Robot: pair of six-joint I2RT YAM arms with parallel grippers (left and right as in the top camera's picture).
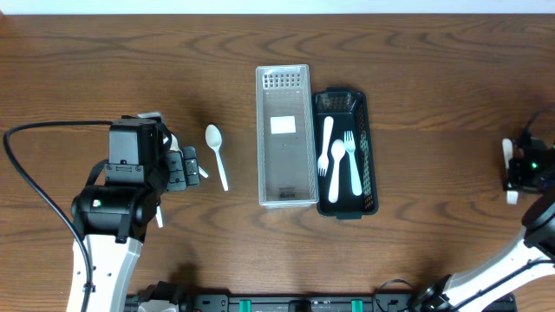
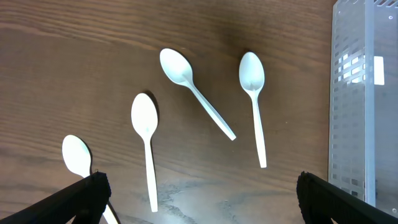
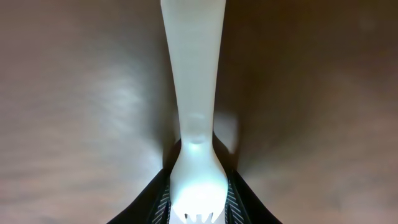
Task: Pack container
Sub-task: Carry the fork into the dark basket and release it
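Note:
Several white plastic spoons lie on the wooden table under my left gripper (image 2: 199,194), which is open and empty well above them. In the left wrist view they are spoons (image 2: 252,99), (image 2: 194,88), (image 2: 146,143) and one at the left jaw (image 2: 78,155). Overhead, only one spoon (image 1: 217,156) shows clear of the left gripper (image 1: 186,166). A clear container (image 1: 284,186) stands at centre with a black basket (image 1: 371,147) beside it, holding white cutlery, including a fork (image 1: 351,160). My right gripper (image 1: 513,170) at the far right is shut on a white fork (image 3: 189,74).
The clear container's perforated wall (image 2: 364,106) stands at the right of the left wrist view, close to the right jaw. A black cable (image 1: 35,186) loops around the left arm. The right arm is at the table's right edge.

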